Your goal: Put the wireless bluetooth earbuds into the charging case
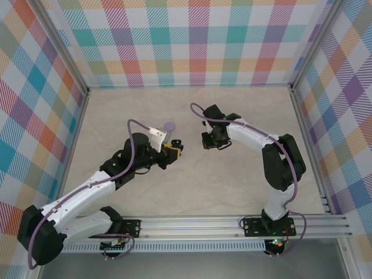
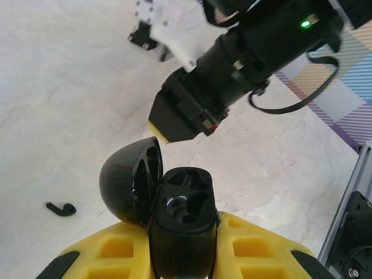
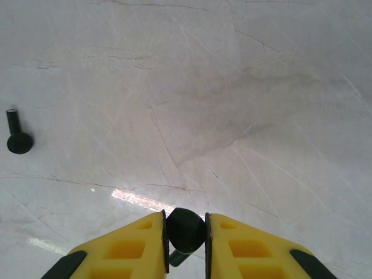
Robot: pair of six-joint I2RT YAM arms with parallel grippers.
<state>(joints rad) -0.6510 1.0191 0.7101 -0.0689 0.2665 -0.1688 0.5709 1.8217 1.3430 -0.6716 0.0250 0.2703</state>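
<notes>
Black against the pale marbled table (image 1: pixel 232 192), a loose earbud (image 2: pixel 61 207) lies to the left of the charging case (image 2: pixel 186 221) in the left wrist view, apart from it. The case is lifted off the table, clamped upright between the yellow fingers (image 2: pixel 110 253) of the left end effector (image 1: pixel 174 147). Its lid (image 2: pixel 131 180) is swung open to the left and its two wells face up. Both wells look empty to us, though their depths are dark. To the right of the case, the right end effector (image 3: pixel 186 232) is closed narrow on a held earbud (image 3: pixel 186 228), pinching its rounded head. We judge the step in hand to be bringing this earbud to the case. The next move calls for carrying it over the open wells, aligning the stem with one well, and lowering it gently. The held earbud's stem is mostly hidden between the fingers, so we cannot tell which well suits it. The fingers also cover the case's lower body. Just beyond the case in the top view sits a lavender round thing (image 1: pixel 170 125), too small to name.
</notes>
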